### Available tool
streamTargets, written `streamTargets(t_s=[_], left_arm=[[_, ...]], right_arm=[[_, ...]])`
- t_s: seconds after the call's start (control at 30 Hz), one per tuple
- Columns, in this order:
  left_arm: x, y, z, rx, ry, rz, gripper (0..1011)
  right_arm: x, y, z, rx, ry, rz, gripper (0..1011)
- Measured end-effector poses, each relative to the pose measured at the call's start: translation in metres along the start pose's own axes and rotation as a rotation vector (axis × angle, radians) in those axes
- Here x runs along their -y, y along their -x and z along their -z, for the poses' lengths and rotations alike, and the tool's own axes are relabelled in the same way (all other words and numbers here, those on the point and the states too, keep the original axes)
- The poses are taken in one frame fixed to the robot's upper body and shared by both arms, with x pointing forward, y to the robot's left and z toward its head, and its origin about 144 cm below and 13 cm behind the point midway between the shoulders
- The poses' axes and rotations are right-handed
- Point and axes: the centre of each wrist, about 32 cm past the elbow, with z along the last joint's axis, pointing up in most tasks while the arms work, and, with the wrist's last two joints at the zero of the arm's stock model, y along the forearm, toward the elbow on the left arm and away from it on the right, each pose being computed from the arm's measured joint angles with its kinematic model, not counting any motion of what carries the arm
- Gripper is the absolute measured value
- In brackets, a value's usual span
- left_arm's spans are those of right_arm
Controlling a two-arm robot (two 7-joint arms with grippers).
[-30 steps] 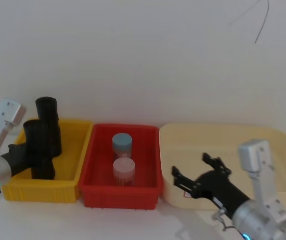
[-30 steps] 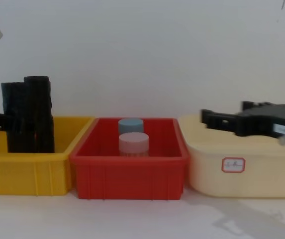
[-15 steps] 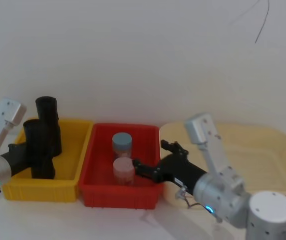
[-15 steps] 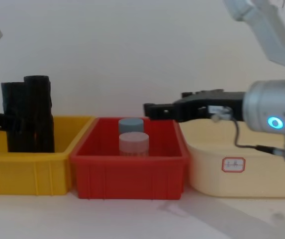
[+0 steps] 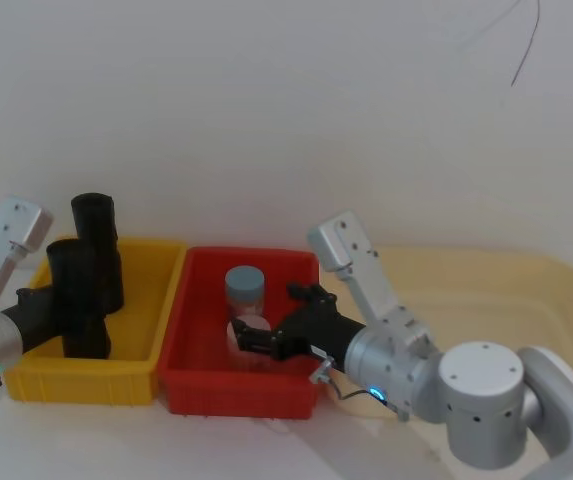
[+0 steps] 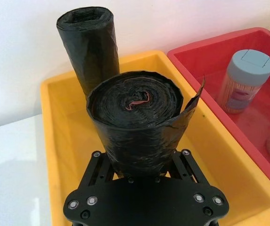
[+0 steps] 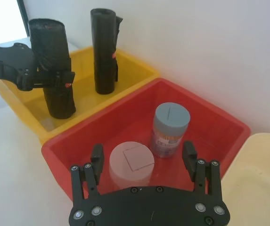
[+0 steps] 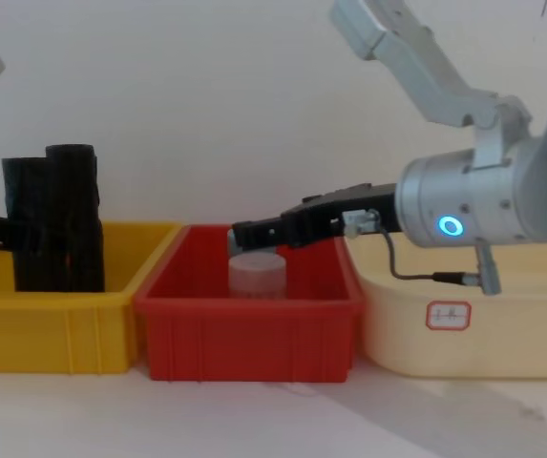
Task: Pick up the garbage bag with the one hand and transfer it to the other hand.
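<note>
The garbage bag is a thick, crinkly black roll standing upright in the yellow bin. My left gripper comes in from the left and is shut on the roll's lower half. In the left wrist view the bag sits between the two fingers. The right wrist view shows the held bag from across the bins. My right gripper is open and hovers over the red bin, its fingers spread above the pink-lidded jar. Nothing is between them.
A slimmer black roll stands behind the bag in the yellow bin. The red bin also holds a blue-lidded jar. A cream tub sits at the right. A white wall runs close behind all three containers.
My right arm has swung left, from above the cream tub to above the red bin and its jars. The left gripper and the bag have stayed still.
</note>
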Motion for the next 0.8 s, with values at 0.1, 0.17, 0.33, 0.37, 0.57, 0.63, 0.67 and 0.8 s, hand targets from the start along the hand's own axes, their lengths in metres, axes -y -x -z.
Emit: streamTargets(t_s=[0.1,0.17,0.33,0.37,0.57,0.63,0.67,0.8], left_arm=[[0.000,0.000,0.000,0.000,0.000,0.000,434],[0.000,0.000,0.000,0.000,0.000,0.000,434],[0.000,0.000,0.000,0.000,0.000,0.000,434],[0.000,0.000,0.000,0.000,0.000,0.000,434],[0.000,0.000,0.000,0.000,0.000,0.000,434],[0.000,0.000,0.000,0.000,0.000,0.000,434],[0.000,0.000,0.000,0.000,0.000,0.000,434],[0.000,0.000,0.000,0.000,0.000,0.000,434]], right_arm=[[-0.006,0.000,-0.002,0.003,0.020,-0.006,1010],[-0.009,0.001,-0.004,0.004,0.032,-0.009,1010],[-0.016,0.001,-0.007,0.003,0.055,-0.015,1010],[-0.018,0.001,-0.007,0.002,0.063,-0.016,1010],[-0.024,0.000,-0.008,-0.005,0.090,-0.020,1010],[-0.026,0.000,-0.009,-0.009,0.101,-0.023,1010],[-0.027,0.000,-0.009,-0.010,0.104,-0.024,1010],[-0.030,0.000,-0.009,-0.021,0.123,-0.030,1010]])
